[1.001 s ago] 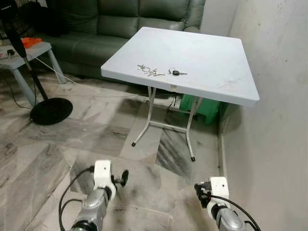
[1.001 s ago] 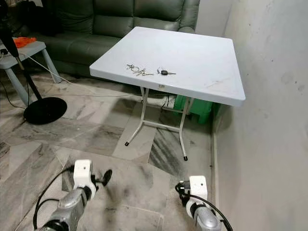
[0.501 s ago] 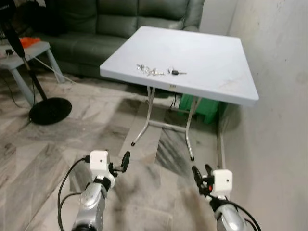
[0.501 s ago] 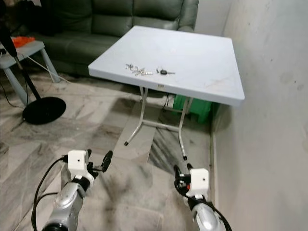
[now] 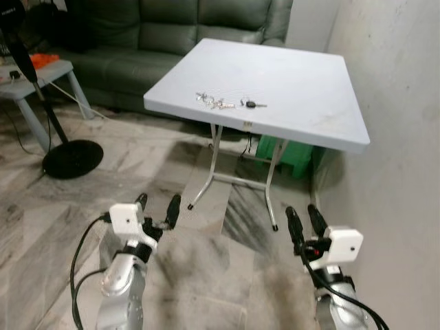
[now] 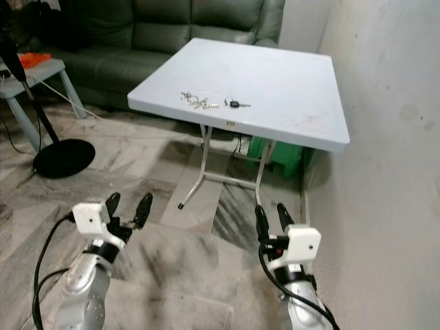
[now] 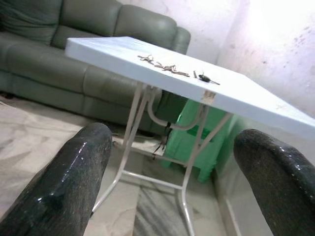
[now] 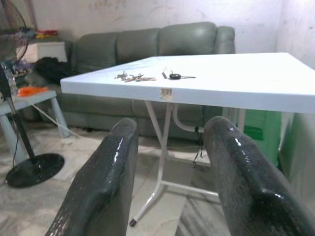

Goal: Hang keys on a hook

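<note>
Silver keys and a black-headed key lie near the front edge of the white surface, untouched, well ahead of both arms. Both arms have swung up from hanging low a second ago: left claw and right claw now point at the surface, fingers apart and empty. That looks like the reach starting; no hook spotted yet.

Two sets of keys lay on one white folding table: a silver bunch and a black-headed key. Around it stood one green sofa, one green bin, one small side table and one black fan base.
</note>
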Motion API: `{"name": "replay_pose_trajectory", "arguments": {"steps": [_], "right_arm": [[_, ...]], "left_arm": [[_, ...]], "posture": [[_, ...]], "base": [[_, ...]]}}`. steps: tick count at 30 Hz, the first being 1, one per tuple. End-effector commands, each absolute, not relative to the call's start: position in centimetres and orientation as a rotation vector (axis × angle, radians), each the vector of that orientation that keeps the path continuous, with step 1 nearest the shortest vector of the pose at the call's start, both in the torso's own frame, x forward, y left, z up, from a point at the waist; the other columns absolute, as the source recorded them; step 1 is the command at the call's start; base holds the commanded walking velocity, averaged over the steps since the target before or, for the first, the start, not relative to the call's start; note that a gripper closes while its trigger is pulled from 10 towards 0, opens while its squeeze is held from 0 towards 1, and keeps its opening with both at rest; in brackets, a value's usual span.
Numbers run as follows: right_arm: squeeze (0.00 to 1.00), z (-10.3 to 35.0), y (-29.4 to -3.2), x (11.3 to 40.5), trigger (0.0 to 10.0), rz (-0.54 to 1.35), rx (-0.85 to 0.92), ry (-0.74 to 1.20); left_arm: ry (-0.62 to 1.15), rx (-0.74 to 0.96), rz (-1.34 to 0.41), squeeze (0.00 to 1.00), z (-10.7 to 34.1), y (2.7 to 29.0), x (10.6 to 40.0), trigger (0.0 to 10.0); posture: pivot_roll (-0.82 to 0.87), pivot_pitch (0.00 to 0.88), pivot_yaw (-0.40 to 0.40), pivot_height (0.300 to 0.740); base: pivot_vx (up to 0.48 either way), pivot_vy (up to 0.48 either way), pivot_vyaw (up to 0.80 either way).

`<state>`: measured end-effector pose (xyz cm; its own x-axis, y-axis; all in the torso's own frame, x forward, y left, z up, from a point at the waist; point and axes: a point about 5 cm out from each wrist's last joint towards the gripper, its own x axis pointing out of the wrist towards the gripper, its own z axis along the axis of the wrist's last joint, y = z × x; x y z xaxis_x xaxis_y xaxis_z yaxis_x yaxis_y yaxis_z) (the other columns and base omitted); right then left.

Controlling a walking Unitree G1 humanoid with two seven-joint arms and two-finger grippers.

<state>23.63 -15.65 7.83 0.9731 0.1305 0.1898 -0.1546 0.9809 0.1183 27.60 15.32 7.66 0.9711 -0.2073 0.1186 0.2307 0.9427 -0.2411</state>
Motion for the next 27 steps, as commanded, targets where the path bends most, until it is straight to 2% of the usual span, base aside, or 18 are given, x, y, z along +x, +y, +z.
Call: {"name": "replay_pose_trajectory", "arguments": {"steps": [1, 6, 27], "right_arm": [[0.0, 8.1, -15.8, 23.6, 10.0, 0.146, 0.129, -0.174], [0.0, 9.2, -16.5, 24.2, 10.0, 0.143, 0.118, -0.186], [0.0, 10.0, -16.7, 25.0, 10.0, 0.173, 0.091, -0.173]], "left_arm": [[-0.083, -0.26, -0.228, 0.0, 7.9, 15.2, 27.5, 10.0], [-0.098, -0.241, -0.246, 0.0, 9.0, 15.3, 27.8, 10.0], [-0.066, -0.242, -0.273, 0.0, 9.4, 15.0, 28.0, 10.0]], "posture": [[0.0, 0.006, -0.037, 0.74], [0.0, 0.0, -0.038, 0.74], [0.0, 0.0, -0.048, 0.74]], "base": [[0.262, 0.0, 0.0], [0.323, 0.0, 0.0], [0.48, 0.0, 0.0]]}}
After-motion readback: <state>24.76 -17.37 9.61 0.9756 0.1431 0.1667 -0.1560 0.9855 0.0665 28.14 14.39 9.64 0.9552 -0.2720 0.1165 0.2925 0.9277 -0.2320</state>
